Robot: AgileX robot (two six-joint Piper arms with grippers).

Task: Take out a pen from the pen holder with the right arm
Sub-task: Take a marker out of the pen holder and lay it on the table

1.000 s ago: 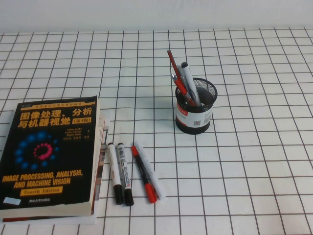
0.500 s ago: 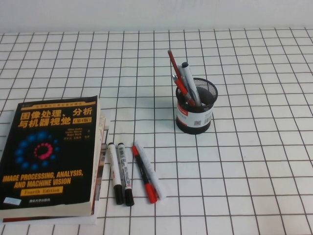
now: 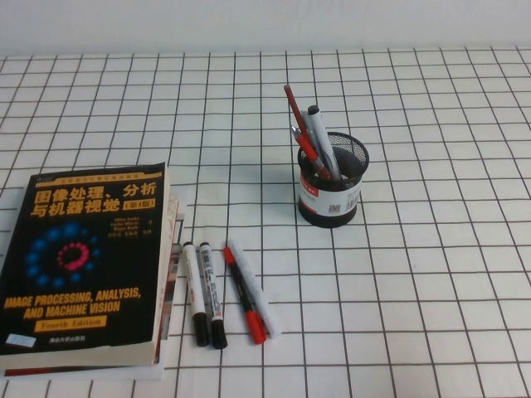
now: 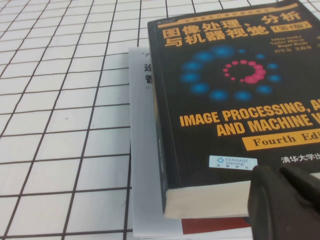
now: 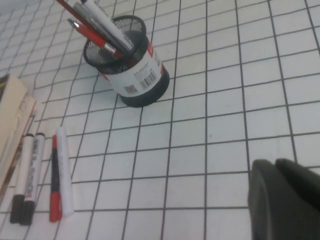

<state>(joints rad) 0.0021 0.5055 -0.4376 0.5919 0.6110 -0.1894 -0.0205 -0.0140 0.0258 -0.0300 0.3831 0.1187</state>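
pens (image 3: 320, 137) in round mesh holder (image 3: 332, 203); closed right hand (image 5: 277, 172) nearby, left hand (image 4: 280, 180) by book (image 3: 83, 257).

Holder: black mesh pen holder (image 5: 131, 75), white barcode label, upright on the gridded tablecloth (image 5: 215, 125).
Inside: red pen (image 5: 85, 25) and grey marker (image 5: 107, 22), leaning left.
Loose: two black-capped markers (image 5: 31, 175), a red marker (image 5: 54, 180) and a white pen (image 5: 64, 170) side by side, nearer and left of the holder.
Hand: right gripper (image 5: 282, 172), closed, near, well apart from the holder.
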